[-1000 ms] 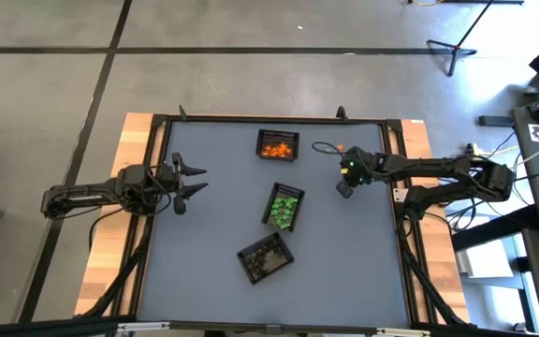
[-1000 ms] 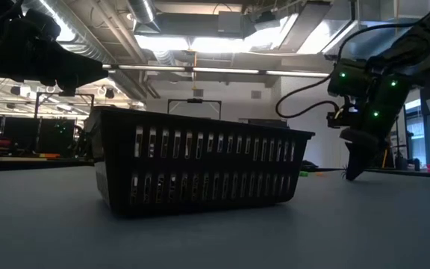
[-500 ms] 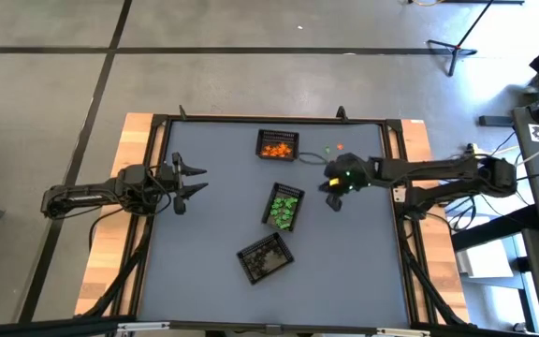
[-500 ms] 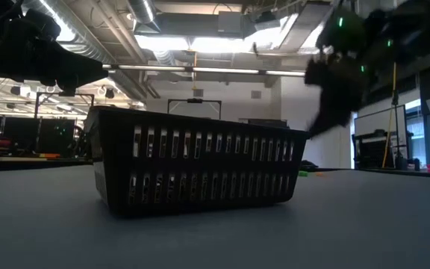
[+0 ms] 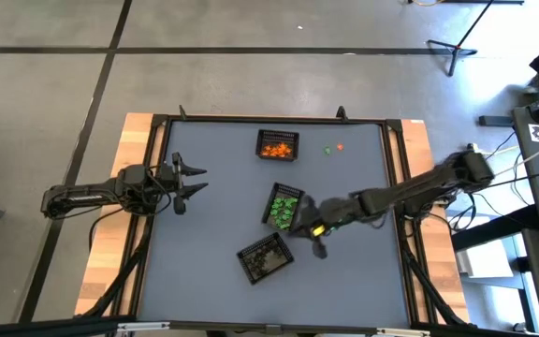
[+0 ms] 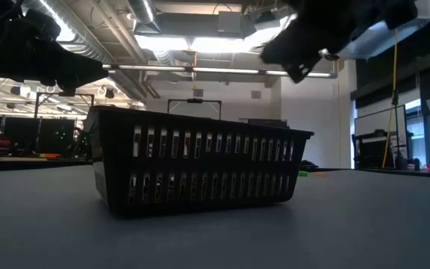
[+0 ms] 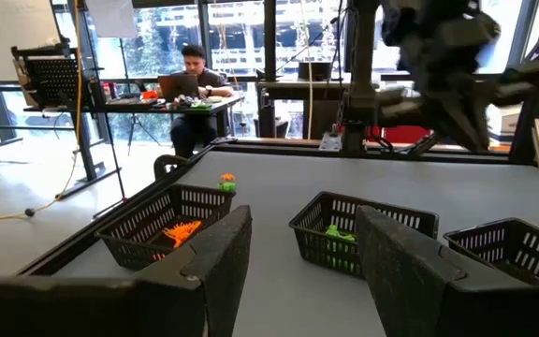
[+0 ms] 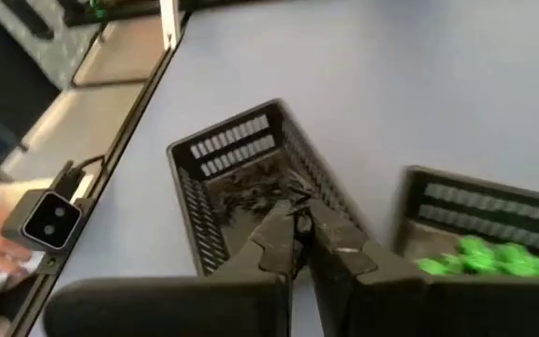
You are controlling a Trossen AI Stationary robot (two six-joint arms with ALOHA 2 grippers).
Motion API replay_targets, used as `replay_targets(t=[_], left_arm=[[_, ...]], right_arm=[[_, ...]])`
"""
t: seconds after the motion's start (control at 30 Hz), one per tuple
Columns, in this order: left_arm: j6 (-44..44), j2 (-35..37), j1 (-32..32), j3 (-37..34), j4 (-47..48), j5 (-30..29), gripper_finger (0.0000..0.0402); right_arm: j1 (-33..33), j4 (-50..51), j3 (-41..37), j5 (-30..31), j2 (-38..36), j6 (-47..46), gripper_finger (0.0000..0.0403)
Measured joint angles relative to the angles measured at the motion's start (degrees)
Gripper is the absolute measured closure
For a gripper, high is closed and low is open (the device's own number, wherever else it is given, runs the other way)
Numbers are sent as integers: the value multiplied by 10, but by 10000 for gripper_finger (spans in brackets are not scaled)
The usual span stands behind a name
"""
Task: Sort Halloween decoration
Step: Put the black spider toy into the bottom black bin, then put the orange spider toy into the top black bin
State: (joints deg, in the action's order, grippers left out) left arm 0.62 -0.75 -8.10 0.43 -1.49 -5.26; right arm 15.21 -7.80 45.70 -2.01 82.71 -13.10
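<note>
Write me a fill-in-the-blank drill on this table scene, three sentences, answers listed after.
1. The table holds ___ black mesh baskets.
2. The middle basket holds ___ trinkets.
3. The two loose trinkets lie beside the basket holding ___ pieces.

Answers: three; green; orange

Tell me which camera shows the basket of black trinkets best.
The right wrist view: it looks down into the black-trinket basket, contents visible. The high view shows it small; the low view shows only its side wall; the left wrist view catches it at the right edge.
</note>
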Motion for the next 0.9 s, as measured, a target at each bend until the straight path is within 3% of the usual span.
replay_targets(t=[0.13,0.27,0.47,0.67,0.9], left_arm=[[0,0,0,0,0,0,213],[0,0,0,0,0,0,213],[0,0,0,0,0,0,213],[0,0,0,0,0,0,213],[0,0,0,0,0,0,213]], right_arm=[[16,2,58,-10,85,5,369],[21,4,112,-64,155,23,346],[21,37,185,-95,209,56,293],[5,211,240,-7,190,88,260],[-62,246,188,87,72,107,258]])
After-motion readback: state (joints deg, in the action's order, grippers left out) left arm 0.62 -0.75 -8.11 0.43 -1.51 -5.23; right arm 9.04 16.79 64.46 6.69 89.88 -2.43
